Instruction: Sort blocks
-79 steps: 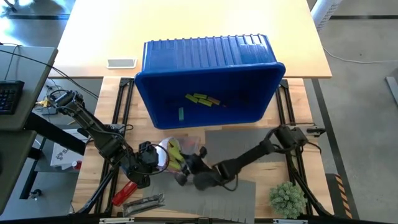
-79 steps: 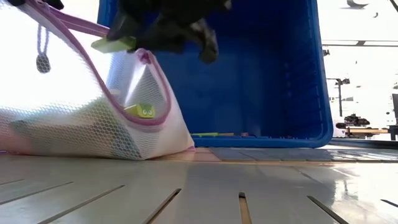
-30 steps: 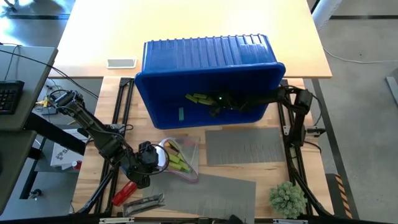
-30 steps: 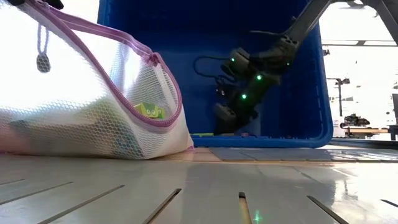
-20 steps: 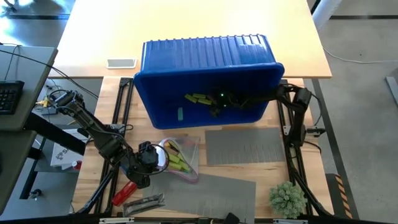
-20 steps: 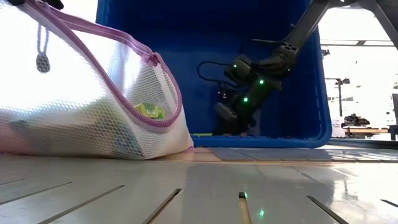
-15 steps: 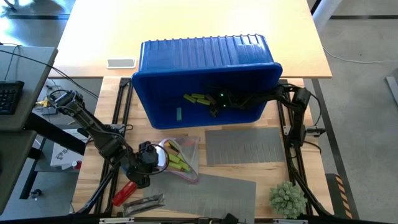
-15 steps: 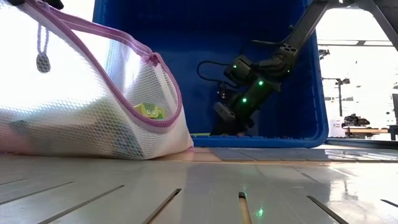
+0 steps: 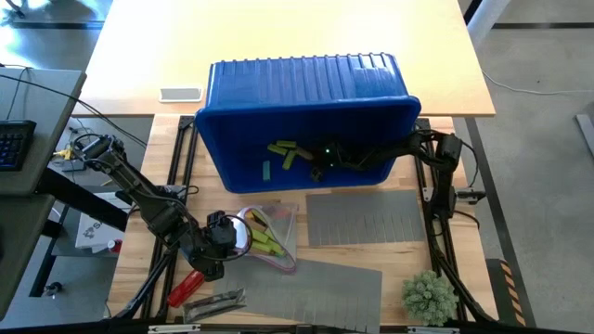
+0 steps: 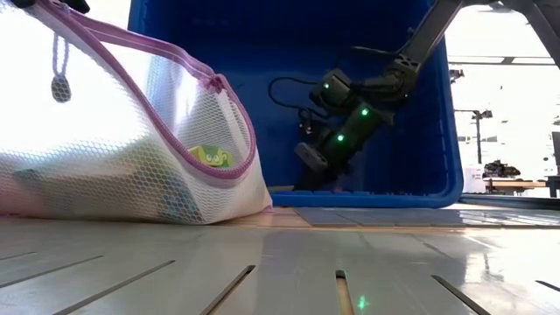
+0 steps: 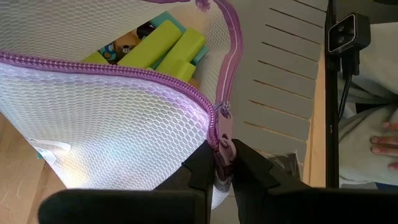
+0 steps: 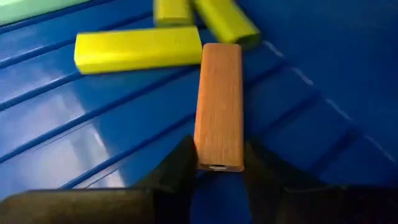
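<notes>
A blue bin (image 9: 306,83) lies tipped on its side, its opening toward the near edge. Lime blocks (image 9: 283,148) and a teal block (image 9: 265,169) lie inside it. My right gripper (image 9: 314,167) reaches into the bin, slanting down, and is shut on a tan wooden block (image 12: 219,99) that lies on the bin's ribbed floor beside lime blocks (image 12: 137,48). At the near left my left gripper (image 9: 225,237) is shut on a white mesh bag (image 9: 269,237) with a purple zipper. The bag rests on the table and holds lime blocks (image 11: 168,50). My left gripper pinches the bag's purple zipper edge (image 11: 222,134) between its two fingers, at the opening's rim. The rim is held up off the table while the bag's body (image 10: 131,175) sags onto the table. My right gripper pinches the tan block's near end (image 12: 219,155) between its two fingers (image 12: 180,168), one on each long side. The fingers slant down and lie along the block. The block lies flat on the bin's floor.
Grey slotted mats (image 9: 362,218) cover the near right of the table. A red tool (image 9: 184,286) and a silvery packet (image 9: 215,301) lie near the left front corner, a green plant (image 9: 429,295) at the right front. A person's hand (image 11: 385,143) shows beyond the table edge.
My right gripper has gone from near the bag into the bin and tipped lower. The bin has slid slightly leftward, and the lime blocks in it have shifted and spread apart.
</notes>
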